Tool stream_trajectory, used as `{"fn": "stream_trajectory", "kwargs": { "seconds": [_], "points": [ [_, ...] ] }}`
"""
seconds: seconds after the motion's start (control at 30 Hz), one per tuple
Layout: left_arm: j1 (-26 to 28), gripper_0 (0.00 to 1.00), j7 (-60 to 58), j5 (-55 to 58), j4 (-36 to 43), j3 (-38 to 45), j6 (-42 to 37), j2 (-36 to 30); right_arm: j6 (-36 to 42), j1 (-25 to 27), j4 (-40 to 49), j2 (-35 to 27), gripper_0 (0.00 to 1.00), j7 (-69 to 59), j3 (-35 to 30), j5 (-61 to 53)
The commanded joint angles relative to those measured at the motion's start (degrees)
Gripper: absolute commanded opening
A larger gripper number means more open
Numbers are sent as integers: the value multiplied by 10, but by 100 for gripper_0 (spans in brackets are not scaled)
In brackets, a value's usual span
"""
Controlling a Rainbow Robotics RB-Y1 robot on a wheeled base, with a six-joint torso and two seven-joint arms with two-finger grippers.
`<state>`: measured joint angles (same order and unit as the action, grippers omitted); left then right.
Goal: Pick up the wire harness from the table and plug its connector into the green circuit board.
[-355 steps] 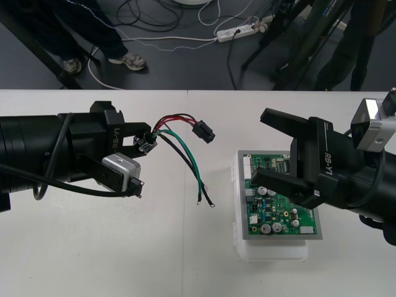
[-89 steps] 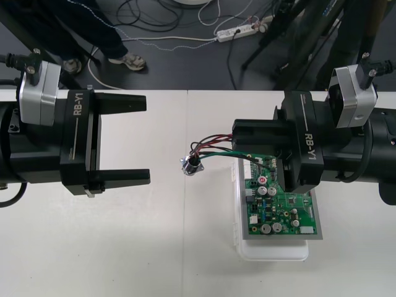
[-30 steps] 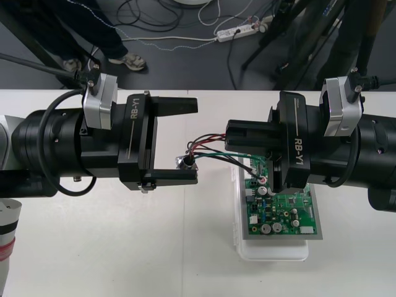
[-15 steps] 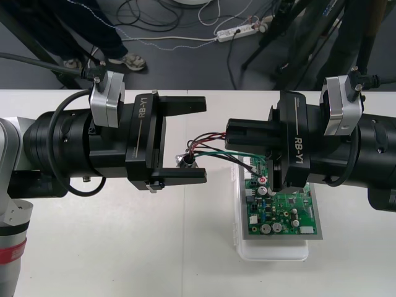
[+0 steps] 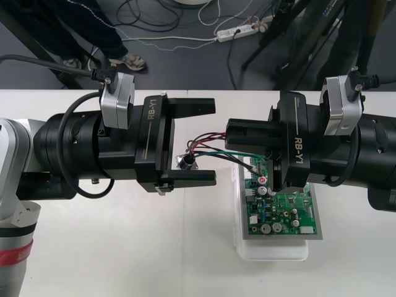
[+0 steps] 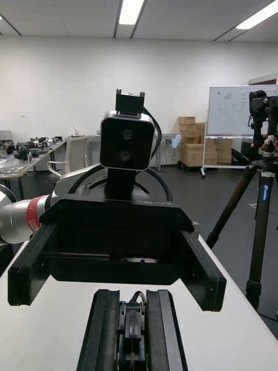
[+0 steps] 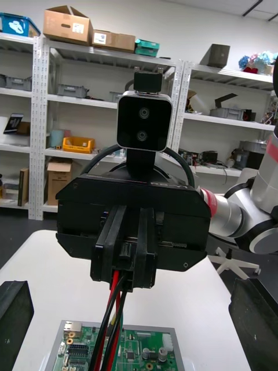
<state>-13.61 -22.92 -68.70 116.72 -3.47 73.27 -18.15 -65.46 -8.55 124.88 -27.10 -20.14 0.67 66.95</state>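
Right tool [image 5: 230, 137] clamps the red-black-green wire harness [image 5: 209, 148] by its black plug [image 7: 128, 259] over the green circuit board [image 5: 281, 207]. Left tool [image 5: 214, 143] spread wide, straddling the round metal socket [image 5: 186, 162].

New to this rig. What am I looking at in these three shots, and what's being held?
It is a two-armed robot working at a light table. The front view looks down from above. The other two come from cameras on each wrist, so each shows the opposite arm head-on. The right gripper is shut on the black plug of a small wire harness, held above the table near the green circuit board, which sits on a white base. The plug is not in the board. The left gripper is open, its fingers either side of the harness's round metal socket as seen from above.
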Motion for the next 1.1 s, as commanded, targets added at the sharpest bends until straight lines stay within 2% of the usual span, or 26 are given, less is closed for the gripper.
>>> {"fn": "stream_trajectory", "kwargs": {
  "seconds": [0.03, 0.83, 0.9, 0.97, 1.0, 1.1],
  "points": [
    [-20, 100, -14, 2, 5, -13, -32, 13, 8, 5, 21, 5, 0, 24, 8, 1],
    [-22, 100, -27, 0, 6, -29, -39, 13, 8, 5, 21, 5, 0, 20, 8, 1],
    [-23, 87, -27, 0, 6, -32, -44, 13, 8, 5, 21, 5, 0, 19, 8, 2],
    [-24, 79, -27, 0, 6, -33, -44, 13, 8, 5, 21, 5, 0, 19, 8, 2],
    [-25, 66, -27, 0, 6, -33, -46, 13, 8, 5, 21, 5, 0, 19, 8, 2],
    [-26, 46, -27, -1, 6, -33, -47, 13, 8, 5, 21, 5, 0, 19, 8, 2]
  ]
}}
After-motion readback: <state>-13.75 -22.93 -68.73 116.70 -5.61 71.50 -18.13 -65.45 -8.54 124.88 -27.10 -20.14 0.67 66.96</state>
